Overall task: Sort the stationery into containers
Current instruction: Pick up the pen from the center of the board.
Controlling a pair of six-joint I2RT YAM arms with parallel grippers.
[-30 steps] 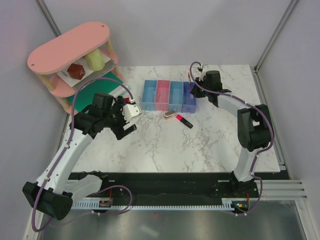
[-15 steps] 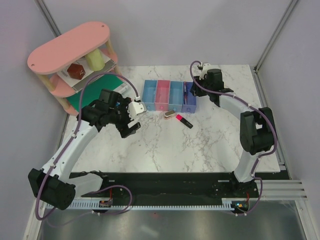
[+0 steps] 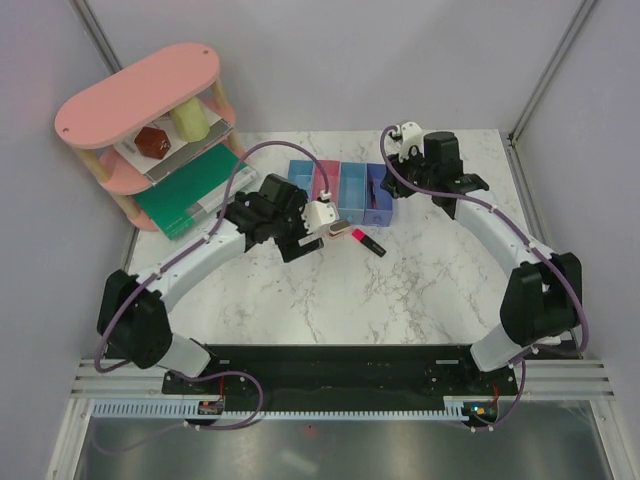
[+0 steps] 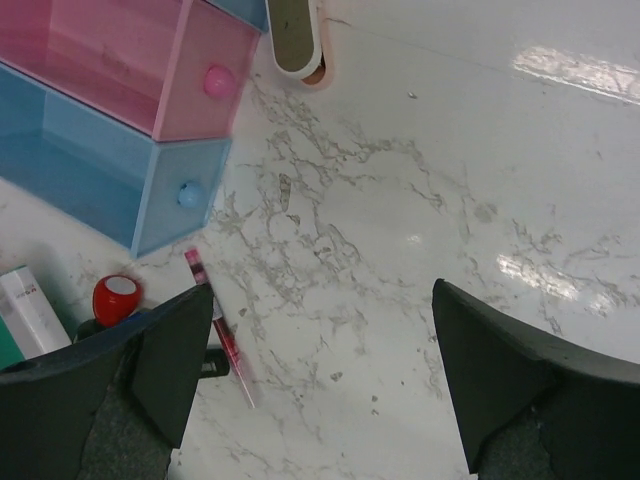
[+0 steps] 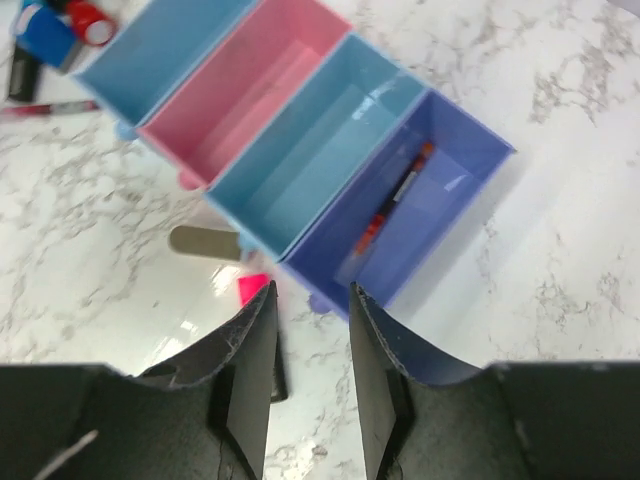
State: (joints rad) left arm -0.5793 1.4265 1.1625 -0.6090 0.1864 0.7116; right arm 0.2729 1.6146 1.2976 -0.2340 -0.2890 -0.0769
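Note:
Four containers stand in a row: light blue (image 5: 165,45), pink (image 5: 245,95), light blue (image 5: 320,155) and violet (image 5: 425,205). A red-and-black pen (image 5: 395,195) lies in the violet one. My right gripper (image 5: 312,290) hovers open and empty over its near edge. In front of the row lie the beige stapler-like block (image 3: 340,229) and the pink-capped black marker (image 3: 368,242). My left gripper (image 4: 320,290) is wide open and empty above bare marble, just left of the block (image 4: 295,35). A thin red pen (image 4: 220,325) and a small red piece (image 4: 115,298) lie by its left finger.
A pink oval tiered shelf (image 3: 140,100) stands at the back left, with a flat green board (image 3: 185,185) at its foot. Small blue and red pieces (image 5: 55,25) lie left of the bins. Metal frame posts rise at the table's back corners.
My left arm has swung right, from near the green board to beside the beige block. My right jaws have parted above the violet bin, and the arm has drawn back a little.

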